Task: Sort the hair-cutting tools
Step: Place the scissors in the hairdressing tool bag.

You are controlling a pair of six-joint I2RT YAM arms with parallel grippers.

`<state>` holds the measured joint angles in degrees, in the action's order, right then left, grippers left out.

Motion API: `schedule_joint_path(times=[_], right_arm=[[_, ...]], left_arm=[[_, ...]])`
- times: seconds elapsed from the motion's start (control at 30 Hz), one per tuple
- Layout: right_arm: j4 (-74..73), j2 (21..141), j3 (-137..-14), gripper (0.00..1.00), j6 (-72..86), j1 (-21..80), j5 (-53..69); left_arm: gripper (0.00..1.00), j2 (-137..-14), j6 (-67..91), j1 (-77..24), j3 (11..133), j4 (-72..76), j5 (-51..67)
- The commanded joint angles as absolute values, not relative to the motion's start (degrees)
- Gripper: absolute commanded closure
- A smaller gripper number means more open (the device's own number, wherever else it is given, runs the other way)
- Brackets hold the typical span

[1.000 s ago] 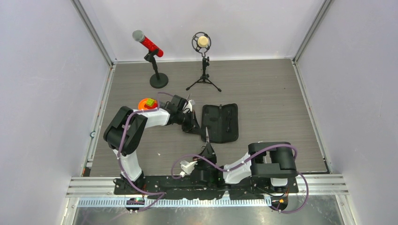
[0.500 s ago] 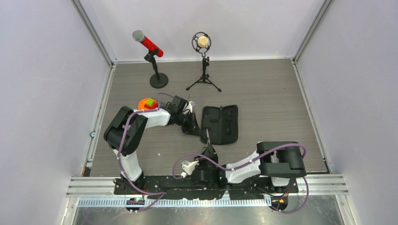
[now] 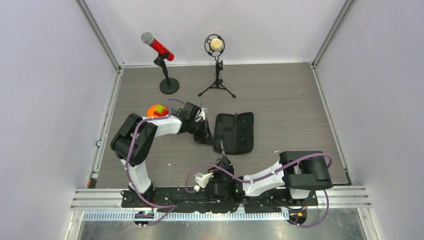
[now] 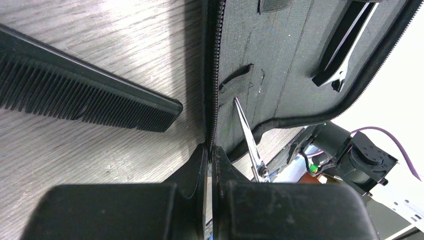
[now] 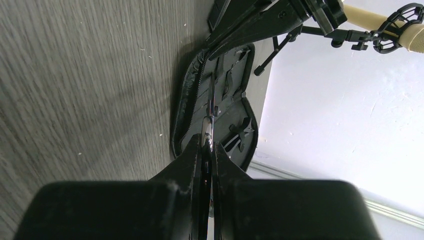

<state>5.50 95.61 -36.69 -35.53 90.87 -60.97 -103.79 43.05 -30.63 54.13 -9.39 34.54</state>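
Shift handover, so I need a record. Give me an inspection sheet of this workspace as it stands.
Surface: grey wood-grain table, nothing spilled seen.
Job's things: scissors in the right gripper, tips at the open zip case; black comb on the table beside it; hair clip inside the case.
Clutter: red microphone and tripod microphone at the back; orange round thing by the left arm.
Grippers: left gripper shut on the case's zip edge; right gripper shut on the scissors.
Cables: purple cables loop along both arms.
Surroundings: pale walls on three sides.
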Motion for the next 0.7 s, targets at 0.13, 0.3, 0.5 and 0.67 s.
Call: schedule_joint_path(times=[0.13, 0.3, 0.5, 0.67], right_arm=[[11.69, 99.97, -36.48, 0.95, -35.93, 87.56, -62.53], [14.65, 101.23, -36.46, 0.94, -37.97, 86.17, -61.64], [12.85, 100.79, -36.54, 0.72, -37.35, 85.97, -60.48], [8.07, 97.48, -36.16, 0.45, -33.87, 86.00, -56.94]], left_arm=[[1.00, -100.79, 42.16, -32.37, 52.17, -8.14, 34.73], [1.00, -100.09, 43.60, -33.44, 48.70, -4.82, 35.53], [1.00, -100.53, 45.96, -33.48, 48.02, -2.75, 35.28], [1.00, -100.98, 47.29, -33.47, 49.16, -2.80, 34.11]])
